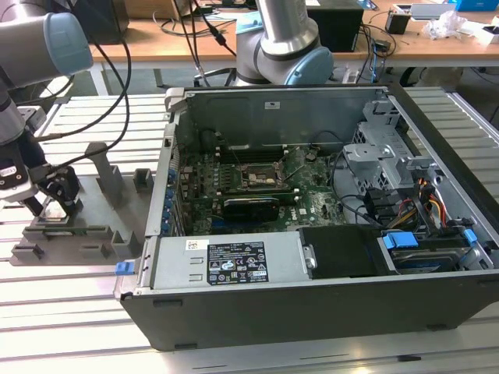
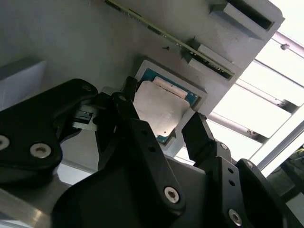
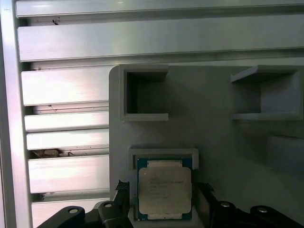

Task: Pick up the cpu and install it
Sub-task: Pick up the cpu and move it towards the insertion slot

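Claw first: hangs spread astride the cpu, chip flat in its pocket of the grey tray at the exterior view's left. Looks like the pick-up step, grip not yet made; calls for a level, centred pinch on opposite edges. Well apart at that view's middle, open computer case with socket; tray blocks and case wall between.

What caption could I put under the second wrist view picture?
Open claw straddles the cpu, which lies flat in its pocket on the grey tray.
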